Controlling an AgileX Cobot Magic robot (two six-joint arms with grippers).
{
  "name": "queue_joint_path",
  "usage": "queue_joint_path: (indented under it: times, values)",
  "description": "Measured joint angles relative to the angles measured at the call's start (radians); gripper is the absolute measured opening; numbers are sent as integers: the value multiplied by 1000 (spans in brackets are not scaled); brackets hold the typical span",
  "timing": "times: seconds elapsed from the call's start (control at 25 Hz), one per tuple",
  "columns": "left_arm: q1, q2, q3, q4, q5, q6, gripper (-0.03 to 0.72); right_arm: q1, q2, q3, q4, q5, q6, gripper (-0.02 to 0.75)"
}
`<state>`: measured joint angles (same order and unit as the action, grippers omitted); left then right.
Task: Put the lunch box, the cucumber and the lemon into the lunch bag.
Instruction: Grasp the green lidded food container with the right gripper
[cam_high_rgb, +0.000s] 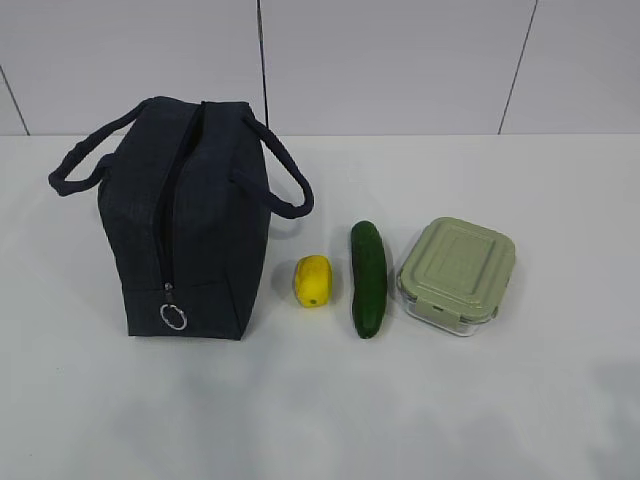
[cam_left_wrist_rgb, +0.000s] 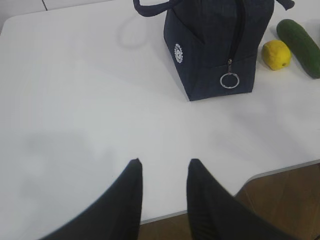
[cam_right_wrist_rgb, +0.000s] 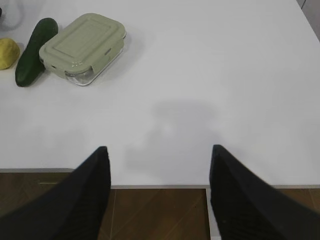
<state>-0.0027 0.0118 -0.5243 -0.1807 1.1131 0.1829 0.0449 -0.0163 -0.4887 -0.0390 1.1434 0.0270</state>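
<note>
The navy lunch bag (cam_high_rgb: 185, 220) stands upright on the left of the white table, its top zipper open and the ring pull (cam_high_rgb: 173, 316) hanging at its front end. To its right lie the yellow lemon (cam_high_rgb: 313, 281), the dark green cucumber (cam_high_rgb: 368, 277) and the lunch box (cam_high_rgb: 457, 274) with its sage-green lid on. My left gripper (cam_left_wrist_rgb: 164, 163) is open and empty over the table's front edge, well short of the bag (cam_left_wrist_rgb: 215, 45). My right gripper (cam_right_wrist_rgb: 159, 150) is open and empty at the front edge, far from the lunch box (cam_right_wrist_rgb: 83, 47). Neither gripper shows in the exterior view.
A white tiled wall (cam_high_rgb: 400, 60) stands behind the table. A brown wooden floor (cam_right_wrist_rgb: 155, 212) shows below the table's front edge (cam_right_wrist_rgb: 160, 186). The lemon (cam_left_wrist_rgb: 276, 54) and cucumber (cam_left_wrist_rgb: 301, 44) also show in the left wrist view.
</note>
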Motion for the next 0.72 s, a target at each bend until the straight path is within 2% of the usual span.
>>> queue_joint_path:
  times: [0.32,0.72]
  values:
    - [0,0,0,0,0,0,223,0,19,-8,0,0,0,468]
    - [0,0,0,0,0,0,223,0,252,-41,2,-54,28,468]
